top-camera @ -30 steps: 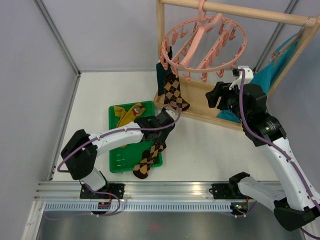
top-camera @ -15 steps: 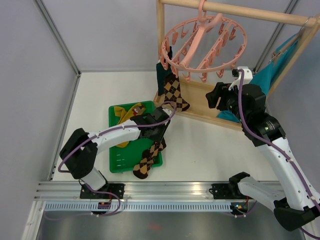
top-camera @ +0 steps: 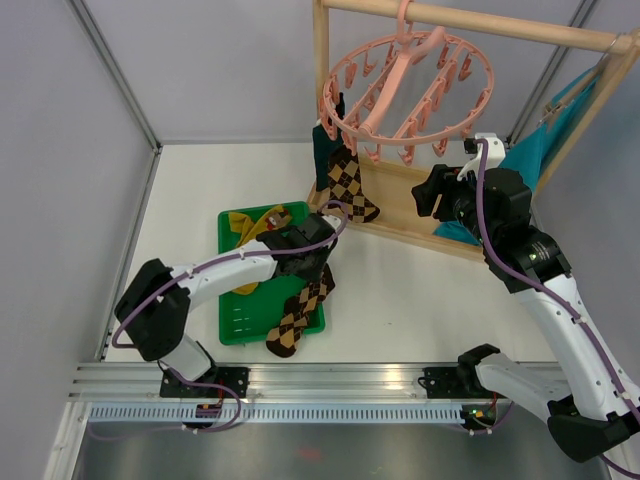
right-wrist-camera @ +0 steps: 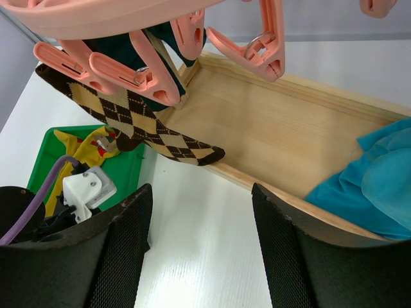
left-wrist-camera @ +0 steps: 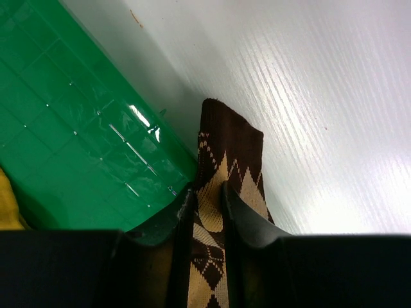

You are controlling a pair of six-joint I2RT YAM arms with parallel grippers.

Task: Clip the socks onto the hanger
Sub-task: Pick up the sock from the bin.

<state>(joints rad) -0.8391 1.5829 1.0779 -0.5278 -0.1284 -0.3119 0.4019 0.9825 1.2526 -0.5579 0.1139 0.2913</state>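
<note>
Straddling sock (left-wrist-camera: pixel 231 144) cuff with left pincer (left-wrist-camera: pixel 207 192), jaws narrow either side, clamped or not: cannot tell | sock draped over tray (left-wrist-camera: pixel 70 128) rim just left of jaws, snag risk there | soft, light, limp; best held at cuff, expect dangling | right pincer (right-wrist-camera: pixel 200 192) agape, empty, below hanger (right-wrist-camera: pixel 96 16); hung sock (right-wrist-camera: pixel 128 119) ahead-left

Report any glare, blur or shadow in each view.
Left wrist: glare whitens the table and glints on the green tray; the left hand pinching the argyle sock is dark and soft. Right wrist: the right hand is underexposed, the hanger clips sharp. Top external: even light, faint shadows.
</note>
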